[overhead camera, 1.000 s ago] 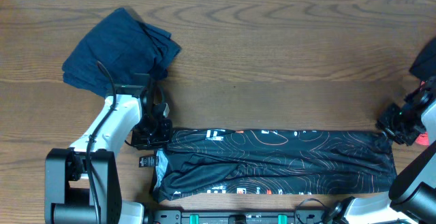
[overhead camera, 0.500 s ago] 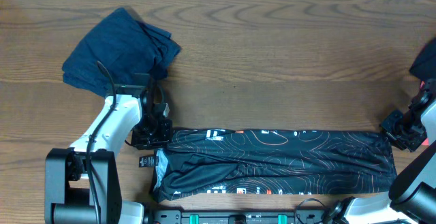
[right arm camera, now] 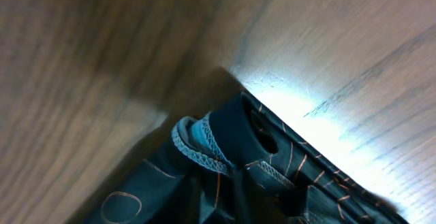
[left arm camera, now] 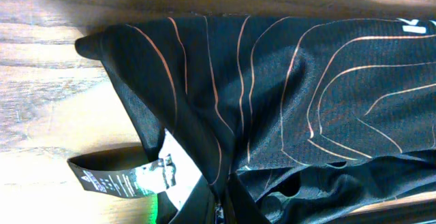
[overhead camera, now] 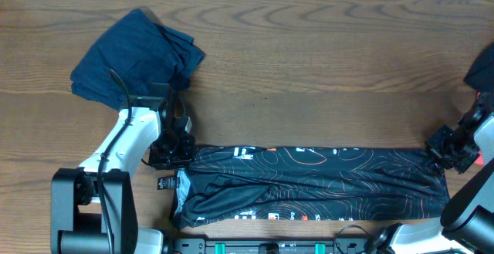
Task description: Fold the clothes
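The jersey (overhead camera: 316, 181) lies as a long black strip along the near edge of the table (overhead camera: 309, 76), orange lines and white lettering up; my left gripper (overhead camera: 171, 152) sits at its back left corner, and the jaws are clamped on it; that wrist view shows only the corner and a black label (left arm camera: 119, 181) on the wood; my right gripper (overhead camera: 451, 146) sits at the back right corner, its state unclear to me; its camera shows a blue-stitched hem (right arm camera: 197, 146); a dark blue garment (overhead camera: 135, 49) lies bunched farther back on the left, well apart.
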`<state>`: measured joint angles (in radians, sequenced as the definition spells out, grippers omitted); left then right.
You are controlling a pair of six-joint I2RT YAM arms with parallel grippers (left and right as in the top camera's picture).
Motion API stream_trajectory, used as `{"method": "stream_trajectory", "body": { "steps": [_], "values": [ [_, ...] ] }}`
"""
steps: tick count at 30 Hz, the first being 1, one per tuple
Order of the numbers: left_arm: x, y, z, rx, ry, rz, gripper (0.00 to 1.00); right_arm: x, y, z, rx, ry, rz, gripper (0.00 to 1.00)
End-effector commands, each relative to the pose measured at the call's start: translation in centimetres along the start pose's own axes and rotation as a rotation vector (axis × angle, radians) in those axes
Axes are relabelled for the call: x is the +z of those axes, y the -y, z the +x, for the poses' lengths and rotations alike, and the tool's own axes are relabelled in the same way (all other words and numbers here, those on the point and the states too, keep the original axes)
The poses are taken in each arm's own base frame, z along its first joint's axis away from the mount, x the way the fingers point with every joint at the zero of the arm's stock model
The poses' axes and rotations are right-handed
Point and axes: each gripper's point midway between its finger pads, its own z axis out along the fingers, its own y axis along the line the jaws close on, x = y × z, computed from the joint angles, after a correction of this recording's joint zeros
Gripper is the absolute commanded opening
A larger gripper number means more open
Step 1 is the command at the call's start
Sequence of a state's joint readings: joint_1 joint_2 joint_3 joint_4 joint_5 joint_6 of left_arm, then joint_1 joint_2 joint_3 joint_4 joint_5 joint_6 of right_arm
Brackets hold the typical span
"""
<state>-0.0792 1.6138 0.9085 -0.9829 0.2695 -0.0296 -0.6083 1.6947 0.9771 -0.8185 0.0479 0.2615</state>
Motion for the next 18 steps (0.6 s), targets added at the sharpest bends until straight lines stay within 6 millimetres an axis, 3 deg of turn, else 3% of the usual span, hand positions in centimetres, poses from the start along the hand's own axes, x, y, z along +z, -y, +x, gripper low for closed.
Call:
{"method": "stream_trajectory", "body": {
  "steps": [1,3,10,18],
  "values": [
    [-0.8,-0.2,-0.7,-0.011,0.038,-0.011,0.06,0.7,0.3,0.9,0.016,-0.009,0.019,0.07],
    [-0.8,-0.2,-0.7,-0.012,0.037,-0.011,0.06,0.7,0.4,0.7,0.031,0.0,0.02,0.01],
    [-0.8,-0.2,-0.7,-0.012,0.034,-0.012,0.06,-1.0,-0.8,-2.0,0.076,0.057,-0.085,0.01],
    [-0.8,-0.2,-0.6,-0.012,0.034,-0.013,0.06,-1.3,1.3,-4.3,0.292,0.116,-0.109,0.01]
  ]
}}
